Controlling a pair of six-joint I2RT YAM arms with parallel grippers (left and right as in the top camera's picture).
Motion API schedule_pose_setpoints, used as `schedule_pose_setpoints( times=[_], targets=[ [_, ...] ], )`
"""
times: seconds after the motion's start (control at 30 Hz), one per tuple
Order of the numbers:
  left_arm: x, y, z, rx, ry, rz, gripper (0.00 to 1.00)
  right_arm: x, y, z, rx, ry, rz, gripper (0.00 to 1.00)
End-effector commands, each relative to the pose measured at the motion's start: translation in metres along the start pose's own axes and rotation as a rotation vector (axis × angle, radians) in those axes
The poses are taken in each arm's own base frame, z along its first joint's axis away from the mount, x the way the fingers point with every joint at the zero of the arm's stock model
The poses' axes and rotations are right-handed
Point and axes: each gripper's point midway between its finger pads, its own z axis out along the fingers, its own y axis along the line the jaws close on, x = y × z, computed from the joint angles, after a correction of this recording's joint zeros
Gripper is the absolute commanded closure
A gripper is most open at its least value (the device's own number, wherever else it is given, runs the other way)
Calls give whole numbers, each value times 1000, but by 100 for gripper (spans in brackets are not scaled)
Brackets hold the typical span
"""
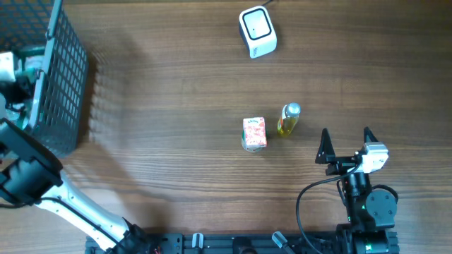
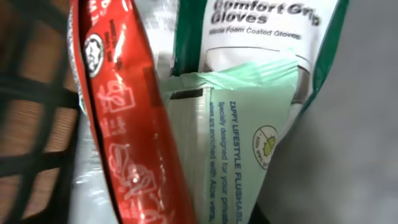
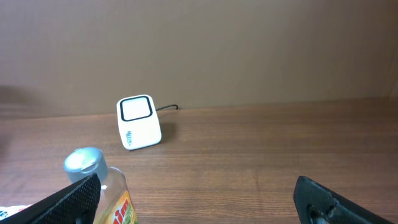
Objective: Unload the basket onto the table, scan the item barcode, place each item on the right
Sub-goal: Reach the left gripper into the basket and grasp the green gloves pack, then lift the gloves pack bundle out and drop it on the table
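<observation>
Table (image 1: pixel 176 92) layout: wire basket (image 1: pixel 67 85) sits at the left edge, and the left arm reaches into it, so the left pincer (image 1: pixel 20 79) is mostly hidden by the mesh in the overhead view. The left wrist view is filled with basket contents. There's a white and green gloves pack (image 2: pixel 267 37) at the back, a red packet (image 2: pixel 124 124) leaning across the front, and a pale green wipes pack (image 2: pixel 236 143) wedged between them. Left pincer is closed; its fingers aren't in its own view, so I can't tell which pack it has pinched, if any. My guess is the item to scan is one of those three. It is down in the basket, not lifted, and well apart from the scanner. The white scanner (image 1: pixel 256 32) stands at the far side of the table with nothing in front of its window. Mid-table, a small carton (image 1: pixel 254 134) and a small yellow bottle (image 1: pixel 288 120) stand just beside each other, both untouched. The right pincer (image 1: pixel 346 137) hangs near the bottle, jaws wide apart and holding nothing. Progress: early, at the grab stage at best. Left to do: lift the item clear, carry it to the scanner, turn the barcode to the window.
</observation>
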Motion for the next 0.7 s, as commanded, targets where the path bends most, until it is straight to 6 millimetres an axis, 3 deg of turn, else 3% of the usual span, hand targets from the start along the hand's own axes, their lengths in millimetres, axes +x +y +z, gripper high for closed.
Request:
schedule_pose_setpoints(
  times=[0.0, 0.07, 0.1, 0.13, 0.17, 0.23, 0.3, 0.37, 0.43, 0.53, 0.67],
  targets=[
    [-104, -11, -147, -112, -354, -86, 96, 0, -4, 0, 19, -4, 0, 0],
    [-132, -19, -212, -183, -493, -102, 96, 0, -4, 0, 19, -4, 0, 0],
    [-148, -29, -262, -230, -598, -92, 95, 0, -4, 0, 19, -4, 0, 0],
    [-155, -36, -292, -255, -661, -82, 95, 0, -4, 0, 19, -4, 0, 0],
    [-163, -52, -344, -285, -767, -67, 95, 0, -4, 0, 19, -4, 0, 0],
    [-164, -78, -399, -280, -872, -45, 95, 0, -4, 0, 19, -4, 0, 0],
    [-152, -111, -437, -193, -924, -74, 94, 0, -4, 0, 19, -4, 0, 0],
    [-118, -152, -444, -36, -837, -163, 96, 0, -4, 0, 19, -4, 0, 0],
    [-77, -201, -430, 126, -660, -233, 96, 0, -4, 0, 19, -4, 0, 0],
    [-41, -257, -412, 246, -478, -169, 96, 0, -4, 0, 19, -4, 0, 0],
    [-3, -316, -391, 327, -284, -75, 96, 0, -4, 0, 19, -4, 0, 0]
  ],
)
